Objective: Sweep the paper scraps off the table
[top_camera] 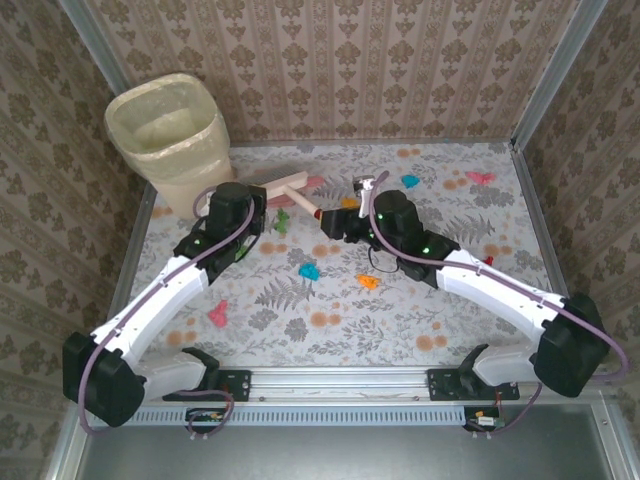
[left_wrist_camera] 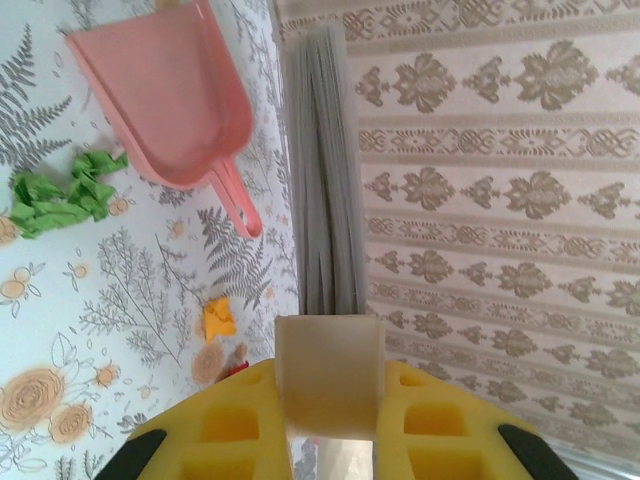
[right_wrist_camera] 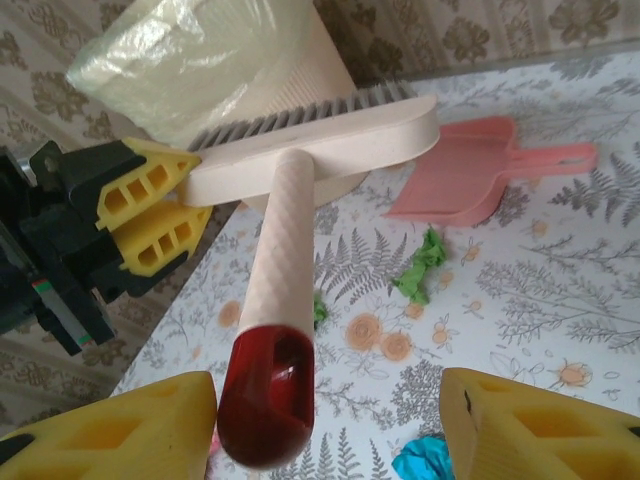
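Paper scraps (top_camera: pixel 309 270) litter the table (top_camera: pixel 470 305) between damask walls (top_camera: pixel 350 60).

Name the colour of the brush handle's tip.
The brush handle tip is dark red, clearest in right wrist view.

Nothing legible on my cameras. No text, brand, number or sign on the brush (right_wrist_camera: pixel 320 150), the dustpan (right_wrist_camera: pixel 460 180) or the bin (top_camera: pixel 170 140). The table (top_camera: pixel 470 215) cloth print is just plants and flowers, no lettering.
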